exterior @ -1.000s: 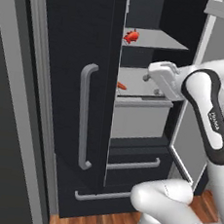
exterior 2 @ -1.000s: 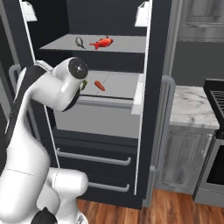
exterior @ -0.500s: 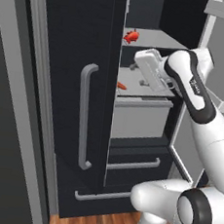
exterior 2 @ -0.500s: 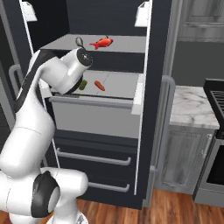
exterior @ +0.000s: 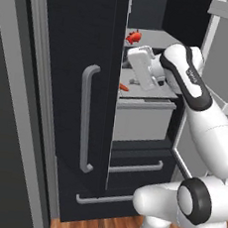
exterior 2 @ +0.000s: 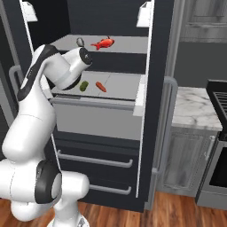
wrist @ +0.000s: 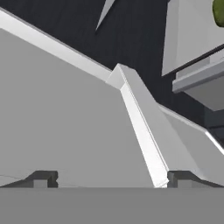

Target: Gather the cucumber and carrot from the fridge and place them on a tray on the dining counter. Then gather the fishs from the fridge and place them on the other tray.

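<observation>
The gripper was wide open, with its two small dark tips far apart at the bottom. Nothing sat between them. In front of it lay the big, flat, light grey inner side of the fridge door, seen tilted, with a pale raised edge running down to the right tip. Behind it the fridge wall was dark. At the top right corner, a bit of the dark-green cucumber rested on a grey shelf.

Fridge matt black outside, smooth light-grey plastic-looking shelves, matt grey bar handles. Red fish glossy. Cucumber dull green. Floor polished wood; side countertop veined marble.
</observation>
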### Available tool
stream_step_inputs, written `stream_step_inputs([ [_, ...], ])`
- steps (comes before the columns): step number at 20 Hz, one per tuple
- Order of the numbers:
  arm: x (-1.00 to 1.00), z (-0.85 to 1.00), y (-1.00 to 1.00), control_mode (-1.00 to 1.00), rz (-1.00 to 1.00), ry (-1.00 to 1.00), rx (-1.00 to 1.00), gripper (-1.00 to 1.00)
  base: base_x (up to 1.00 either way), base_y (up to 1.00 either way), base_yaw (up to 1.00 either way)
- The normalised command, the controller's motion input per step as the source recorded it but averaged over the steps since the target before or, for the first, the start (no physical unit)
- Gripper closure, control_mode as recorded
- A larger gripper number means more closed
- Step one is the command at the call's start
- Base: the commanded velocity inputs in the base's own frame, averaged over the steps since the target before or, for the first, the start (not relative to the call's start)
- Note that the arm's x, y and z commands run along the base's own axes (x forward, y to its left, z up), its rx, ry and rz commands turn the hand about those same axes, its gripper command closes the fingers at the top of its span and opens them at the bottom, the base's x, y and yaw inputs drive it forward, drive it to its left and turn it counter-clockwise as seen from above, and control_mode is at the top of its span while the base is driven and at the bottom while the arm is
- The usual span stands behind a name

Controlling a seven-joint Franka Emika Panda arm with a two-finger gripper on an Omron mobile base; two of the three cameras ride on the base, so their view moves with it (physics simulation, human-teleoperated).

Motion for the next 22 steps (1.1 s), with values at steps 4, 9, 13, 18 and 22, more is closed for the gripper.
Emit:
stream_step_inputs([
  [4, -0.09, 0.0, 0.5, -1.0, 0.16, 0.0, 0.01, -1.0, 0.0, 0.0, 0.0],
  [9, -0.27, 0.0, 0.59, -1.0, 0.15, 0.0, 0.0, -1.0, 0.0, 0.0, 0.0],
  [13, -0.38, 0.0, 0.62, -1.0, 0.14, 0.0, 0.0, -1.0, 0.0, 0.0, 0.0],
  [18, -0.37, 0.0, 0.66, -1.0, 0.11, 0.0, 0.0, -1.0, 0.0, 0.0, 0.0],
  [22, -0.31, 0.0, 0.64, -1.0, 0.09, 0.0, 0.0, -1.0, 0.0, 0.0, 0.0],
])
